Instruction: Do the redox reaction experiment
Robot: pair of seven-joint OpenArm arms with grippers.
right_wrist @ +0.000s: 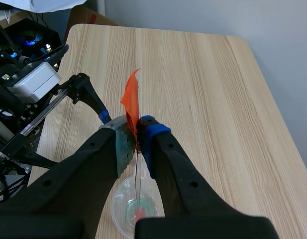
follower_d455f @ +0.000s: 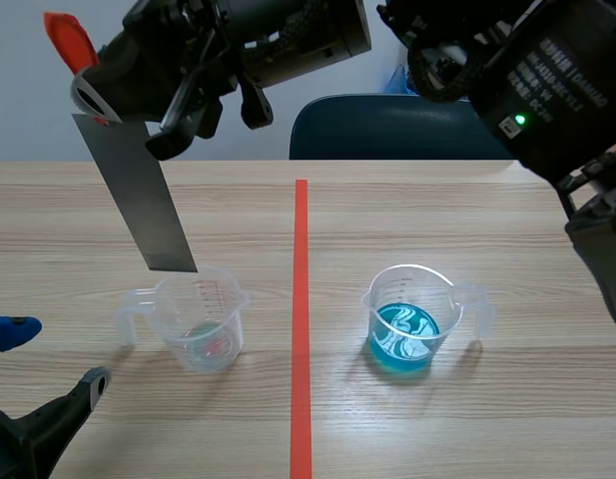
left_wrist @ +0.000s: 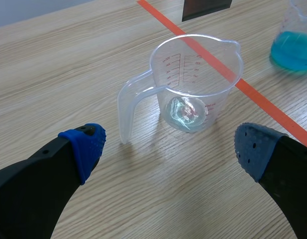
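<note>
At the near left, my left gripper (follower_d455f: 53, 357) rests low over the table (follower_d455f: 487, 419), its blue-padded fingers spread wide with nothing between them. The left beaker (follower_d455f: 200, 319) stands just beyond it.

I count one metal strip (follower_d455f: 148, 200). My right arm crosses the far side of the scene, and the right gripper (right_wrist: 138, 132) is clamped on the strip's top end beside one orange tag (follower_d455f: 70, 40). The strip hangs tilted over the left beaker's mouth, with its lower edge about level with the rim. I cannot tell whether it dips inside.

I count two beakers. The left beaker is clear, with only a faint film at the bottom. One red tape line (follower_d455f: 301, 319) runs down the middle between them. The right beaker (follower_d455f: 412, 319) holds blue liquid and stands well apart from both grippers.
</note>
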